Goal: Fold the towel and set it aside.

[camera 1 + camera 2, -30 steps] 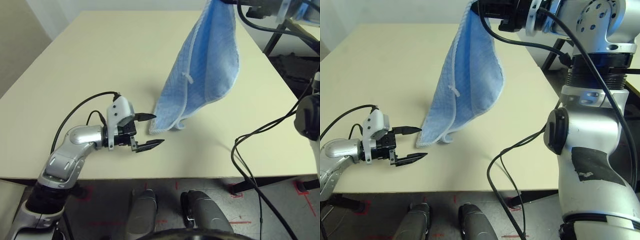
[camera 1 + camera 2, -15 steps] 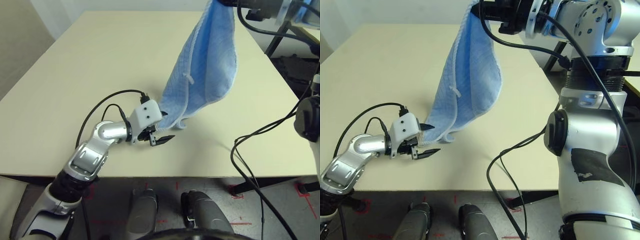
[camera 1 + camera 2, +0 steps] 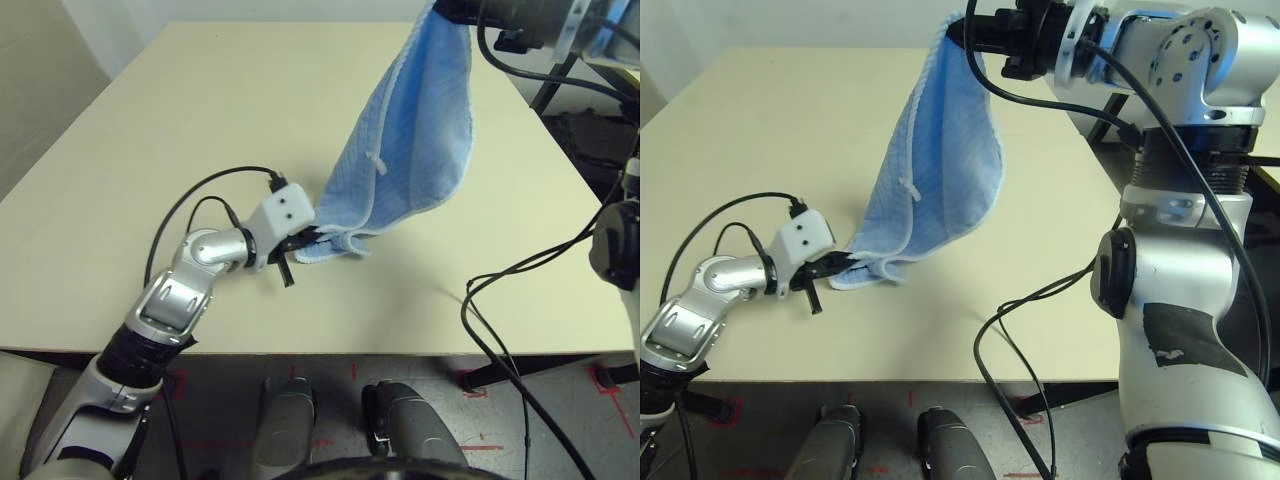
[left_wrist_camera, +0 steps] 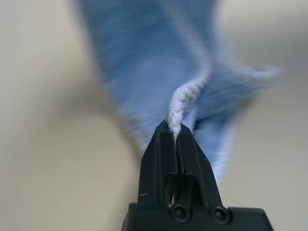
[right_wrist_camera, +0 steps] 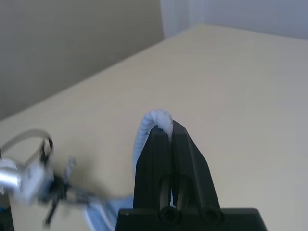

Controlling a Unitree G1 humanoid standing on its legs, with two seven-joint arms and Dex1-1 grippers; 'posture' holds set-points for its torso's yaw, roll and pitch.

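your right claw [image 3: 970,35] is pressed together on the top corner of the towel [image 3: 940,170], holding it high over the far right of the tabletop [image 3: 180,120], so the cloth hangs down in a long drape. your left claw [image 3: 845,262] is pinched shut on the white edging at the towel's low corner, near the tabletop's near edge; the left wrist view shows the corded hem [image 4: 185,98] caught right at the fingertips.

that is where you could lose it. the left claw has only the very edge, held at the tips, so if you pull the two corners apart too hard or too fast, the hem may slide out and the corner drop back to the tabletop. the same goes for the top corner, where only a small roll of edging shows above the right claw's fingers. also, the lowest fold of the towel is resting on or just above the tabletop; dragging sideways could bunch it and spoil the fold. the white loop [image 3: 378,158] hangs free mid-cloth and could end up inside the fold.

a second ago your left claw was spread wide, lying short of the towel with a gap between them. since then it has reached in to the low corner and closed on it. the right claw has kept its grip up high.
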